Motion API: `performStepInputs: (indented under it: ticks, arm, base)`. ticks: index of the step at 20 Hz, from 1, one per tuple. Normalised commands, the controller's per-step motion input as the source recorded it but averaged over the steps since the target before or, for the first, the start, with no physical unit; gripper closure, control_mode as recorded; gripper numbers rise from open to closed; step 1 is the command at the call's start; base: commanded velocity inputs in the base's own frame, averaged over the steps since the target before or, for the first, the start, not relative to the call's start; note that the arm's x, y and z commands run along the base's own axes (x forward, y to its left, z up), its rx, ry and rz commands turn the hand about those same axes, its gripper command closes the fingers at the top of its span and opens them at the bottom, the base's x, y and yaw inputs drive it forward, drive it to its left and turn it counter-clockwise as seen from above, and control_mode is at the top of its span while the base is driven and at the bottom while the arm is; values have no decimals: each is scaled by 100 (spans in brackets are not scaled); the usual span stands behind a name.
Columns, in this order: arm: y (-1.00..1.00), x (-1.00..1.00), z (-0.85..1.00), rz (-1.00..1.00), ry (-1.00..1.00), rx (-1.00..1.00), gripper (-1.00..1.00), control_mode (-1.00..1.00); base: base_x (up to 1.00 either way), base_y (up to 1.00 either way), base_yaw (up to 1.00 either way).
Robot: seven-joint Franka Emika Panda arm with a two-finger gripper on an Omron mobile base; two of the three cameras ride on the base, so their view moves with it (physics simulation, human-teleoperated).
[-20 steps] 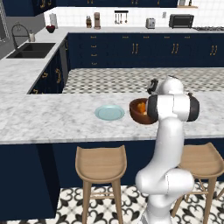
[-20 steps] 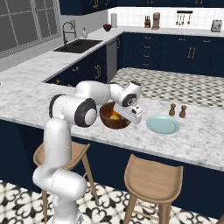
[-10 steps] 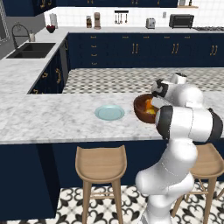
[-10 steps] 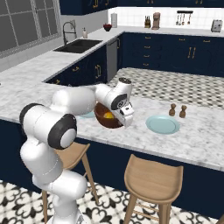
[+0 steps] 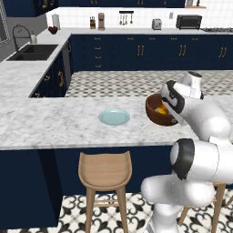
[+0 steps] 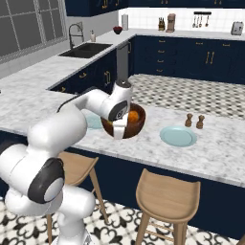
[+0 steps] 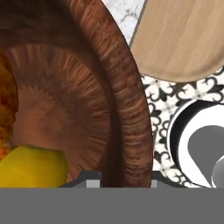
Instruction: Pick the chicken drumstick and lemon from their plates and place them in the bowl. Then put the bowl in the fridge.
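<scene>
Bowl [image 6: 125,122] is held above the counter's front edge, holding lemon [image 7: 30,166] and drumstick [image 7: 6,105]. Gripper [image 6: 119,128] apparently clamps its thick near wall. Rigid, top-loaded; grip the rim, keep level.

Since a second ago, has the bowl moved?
Yes. The bowl has been carried above the counter away from the right-hand plate, toward the other plate.

I see a deep reddish-brown wooden bowl [image 7: 87,109] with coarse, matt grain rings. The yellow lemon [image 7: 33,168] inside looks smooth, the orange-brown drumstick [image 7: 6,105] rough. The grey-veined marble worktop [image 5: 54,127] looks polished; the pale wooden stool [image 5: 105,167] matt.
</scene>
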Motion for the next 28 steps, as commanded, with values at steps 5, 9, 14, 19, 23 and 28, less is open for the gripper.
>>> performStepInputs:
  ticks: [5, 9, 14, 19, 23, 28]
  arm:
    - [10, -57, 69, -12, -5, -2, 100, -100]
    - [8, -74, 61, 1, -5, -1, 100, -100]
    - [22, -100, 50, 1, -5, 0, 100, -100]
    - [16, -60, 22, 0, -8, 0, 100, 100]
    - [0, 0, 0, 0, 0, 0, 100, 100]
    - [0, 0, 0, 0, 0, 0, 100, 100]
  base:
    - [0, 0, 0]
    - [0, 0, 0]
    - [0, 0, 0]
    - [-40, 1, 0]
    - [-86, -60, -8]
    - [-13, -93, -46]
